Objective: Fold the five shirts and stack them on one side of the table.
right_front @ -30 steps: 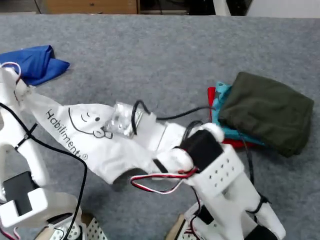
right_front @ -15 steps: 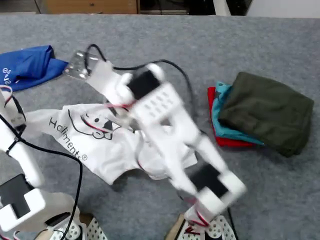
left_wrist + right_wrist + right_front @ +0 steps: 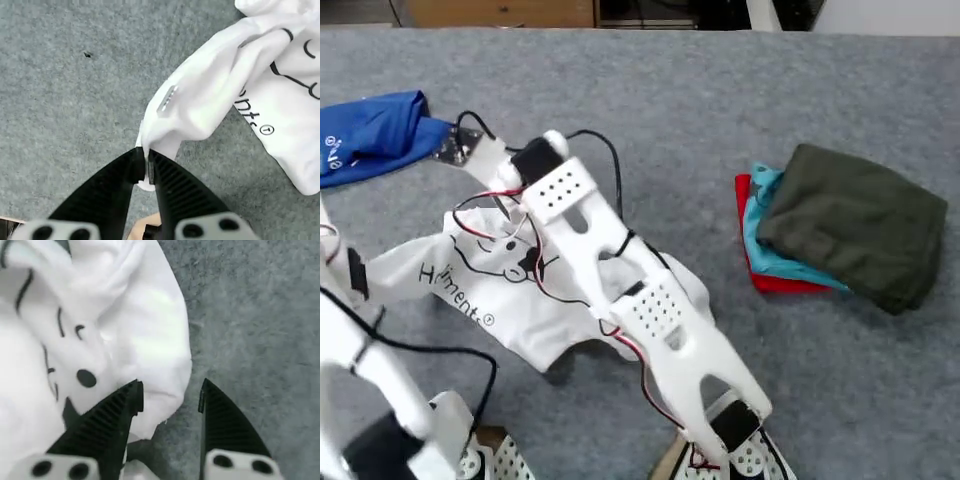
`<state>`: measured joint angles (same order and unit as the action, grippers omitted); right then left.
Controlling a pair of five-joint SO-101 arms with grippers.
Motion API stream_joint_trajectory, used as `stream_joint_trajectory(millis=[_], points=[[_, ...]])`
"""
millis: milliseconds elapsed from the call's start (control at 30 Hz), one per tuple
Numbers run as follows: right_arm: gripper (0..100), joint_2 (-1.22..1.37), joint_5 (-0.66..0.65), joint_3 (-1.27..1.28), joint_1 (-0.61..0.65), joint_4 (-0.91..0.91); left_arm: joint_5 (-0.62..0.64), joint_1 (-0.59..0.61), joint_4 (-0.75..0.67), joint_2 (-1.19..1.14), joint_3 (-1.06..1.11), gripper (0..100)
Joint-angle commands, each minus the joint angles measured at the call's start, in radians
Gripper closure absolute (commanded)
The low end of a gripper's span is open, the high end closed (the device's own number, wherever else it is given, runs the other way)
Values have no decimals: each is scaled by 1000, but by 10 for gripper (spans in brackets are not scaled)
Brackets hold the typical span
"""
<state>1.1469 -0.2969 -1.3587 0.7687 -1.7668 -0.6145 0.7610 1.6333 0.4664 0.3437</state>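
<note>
Three folded shirts form the stack [image 3: 850, 225]; my left gripper [image 3: 146, 161] pinches the white shirt [image 3: 225, 85] (unfolded), my right gripper [image 3: 171, 390] gapes; the blue shirt [image 3: 375, 135] waits.

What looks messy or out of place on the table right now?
The white shirt lies crumpled mid-table, one corner pinched by the left gripper. The blue shirt sits bunched and unfolded, far from the folded stack.

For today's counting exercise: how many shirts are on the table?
5: a crumpled blue shirt far left; a white printed shirt mid-table; at the right, a folded dark olive shirt atop a teal shirt and a red shirt.
</note>
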Motion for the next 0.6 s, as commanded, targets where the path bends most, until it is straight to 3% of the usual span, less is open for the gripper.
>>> stream_joint_trajectory(millis=[0,100,267,567], points=[[803,39,11,-64,1,-15,-5,8,-69,133,118,982],[815,64,11,-64,-15,-15,-5,14,-127,213,227,982],[991,71,5,-65,-58,-14,-5,12,-146,332,311,982],[995,-10,11,-81,-168,-20,127,8,-232,380,394,982]])
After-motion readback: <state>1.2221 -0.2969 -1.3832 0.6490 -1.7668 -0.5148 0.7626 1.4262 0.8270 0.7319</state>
